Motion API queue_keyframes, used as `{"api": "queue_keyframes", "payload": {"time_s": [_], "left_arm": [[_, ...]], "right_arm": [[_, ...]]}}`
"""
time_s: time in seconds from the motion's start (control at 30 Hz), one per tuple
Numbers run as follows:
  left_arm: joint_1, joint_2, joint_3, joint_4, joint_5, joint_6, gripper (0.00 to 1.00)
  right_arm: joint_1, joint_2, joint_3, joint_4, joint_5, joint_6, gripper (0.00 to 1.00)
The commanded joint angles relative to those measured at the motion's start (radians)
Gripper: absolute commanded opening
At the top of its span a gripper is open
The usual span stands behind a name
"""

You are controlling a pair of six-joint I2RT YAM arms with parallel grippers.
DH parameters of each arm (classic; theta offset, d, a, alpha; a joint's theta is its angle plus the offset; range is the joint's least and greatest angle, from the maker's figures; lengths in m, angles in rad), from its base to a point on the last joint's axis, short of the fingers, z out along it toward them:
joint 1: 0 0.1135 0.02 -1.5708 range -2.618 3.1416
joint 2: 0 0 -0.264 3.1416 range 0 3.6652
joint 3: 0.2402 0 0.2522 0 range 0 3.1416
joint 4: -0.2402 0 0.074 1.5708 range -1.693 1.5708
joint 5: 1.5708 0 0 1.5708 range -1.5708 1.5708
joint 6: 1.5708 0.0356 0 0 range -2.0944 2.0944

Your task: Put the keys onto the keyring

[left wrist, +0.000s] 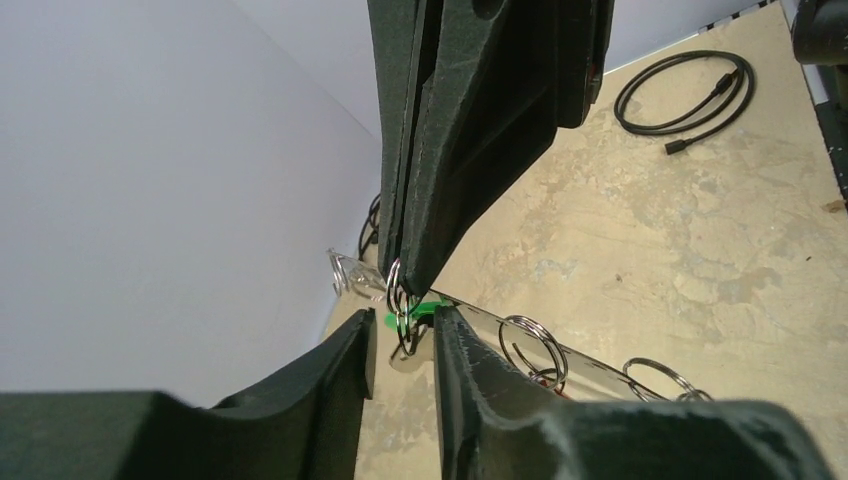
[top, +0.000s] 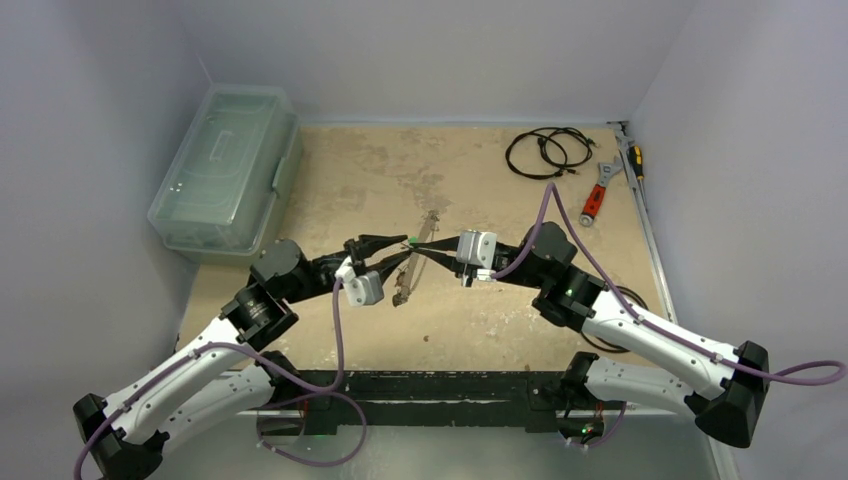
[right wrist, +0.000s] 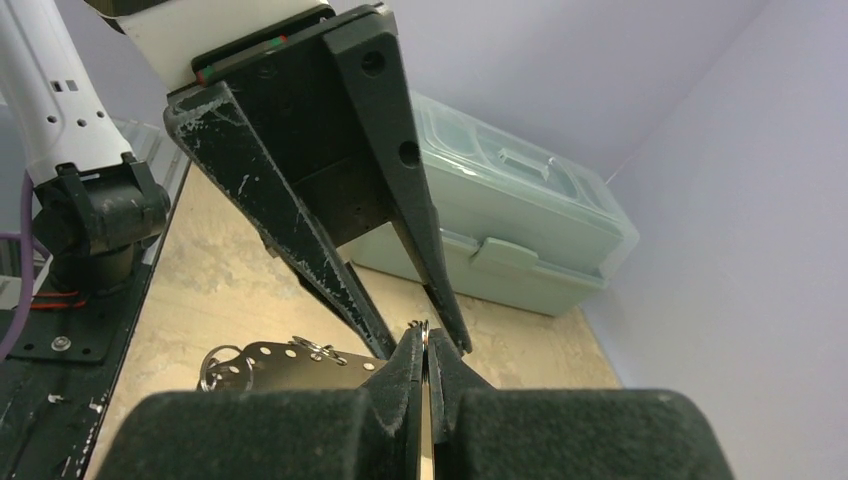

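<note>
The keyring [top: 405, 285] is a flat silvery strip with holes and small split rings, held off the table mid-scene. My right gripper [right wrist: 424, 335] is shut on its rim at a split ring, and the strip [right wrist: 270, 362] runs off to the left. In the left wrist view the keyring [left wrist: 585, 370] runs to the lower right. The right fingers [left wrist: 440, 200] come down from above. My left gripper [left wrist: 400, 330] is open. A green-tagged key [left wrist: 425, 308] and its ring hang between its jaws, touching neither. A bit of red [left wrist: 555, 388] shows under one split ring. The black-tagged key is not visible.
A pale green plastic box [top: 225, 165] stands at the back left, and also shows in the right wrist view [right wrist: 520, 220]. Black cable coils [top: 540, 150] lie at the back right. A red-handled wrench [top: 592, 205] and a screwdriver [top: 635, 160] lie near the right wall.
</note>
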Motion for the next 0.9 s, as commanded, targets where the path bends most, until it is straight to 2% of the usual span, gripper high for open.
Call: {"api": "queue_keyframes", "payload": {"time_s": [0.0,0.1,0.2,0.53,0.87], "left_arm": [[0.004,0.001,0.015,-0.036,0.046,0.027,0.36],[0.006,-0.019,0.039,-0.098,0.056,0.062,0.46],[0.009,-0.044,0.058,-0.104,0.056,0.042,0.49],[0.016,-0.023,0.067,-0.03,0.082,-0.03,0.33],[0.02,-0.005,0.056,-0.019,0.049,-0.035,0.22]], "right_arm": [[-0.002,-0.009,-0.006,0.093,-0.013,0.014,0.0],[-0.001,-0.014,-0.01,0.087,0.0,0.012,0.0],[-0.001,-0.013,-0.003,0.065,0.008,0.003,0.0],[-0.001,-0.005,0.009,0.059,-0.01,-0.001,0.0],[-0.002,-0.007,0.016,0.06,-0.021,0.001,0.0]]}}
